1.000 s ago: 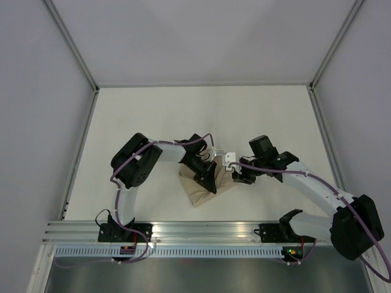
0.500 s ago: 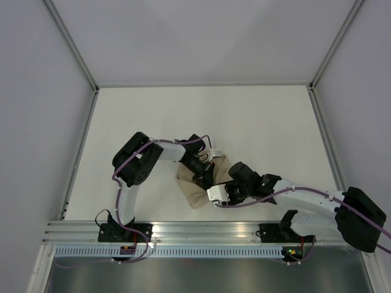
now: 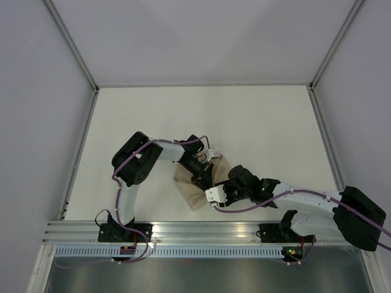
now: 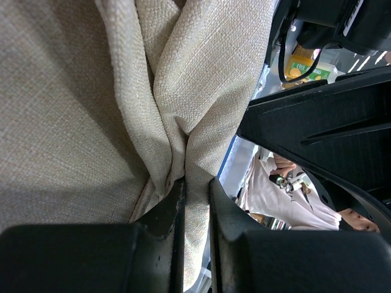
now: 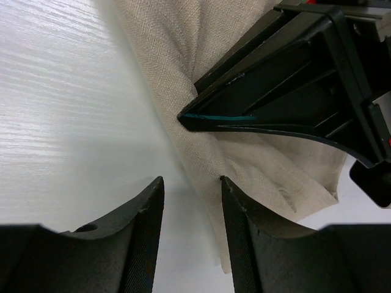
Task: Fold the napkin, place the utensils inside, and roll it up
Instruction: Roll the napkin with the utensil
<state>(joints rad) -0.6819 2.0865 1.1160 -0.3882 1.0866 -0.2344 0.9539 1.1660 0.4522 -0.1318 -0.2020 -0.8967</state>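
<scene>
1 creased, coarse-weave tan napkin [image 4: 67, 122]

Left wrist view: the napkin [image 4: 73, 104] runs off the top and left edges. The fold pinched by the left gripper [image 4: 195, 186] vanishes between its fingers [image 4: 162, 213], which are blurred along the bottom edge. Whether anything lies inside the napkin's folds cannot be told; the background to the right of the napkin is too blurred to read

Right wrist view: the napkin is cut by the top edge and partly hidden under the left gripper's black finger, itself cut by the right edge. The right gripper [image 5: 190, 183] is cropped at the bottom, just below the napkin

Top view: the middle of the napkin is covered by both grippers, whose fingertips are too small and dark to tell apart
</scene>
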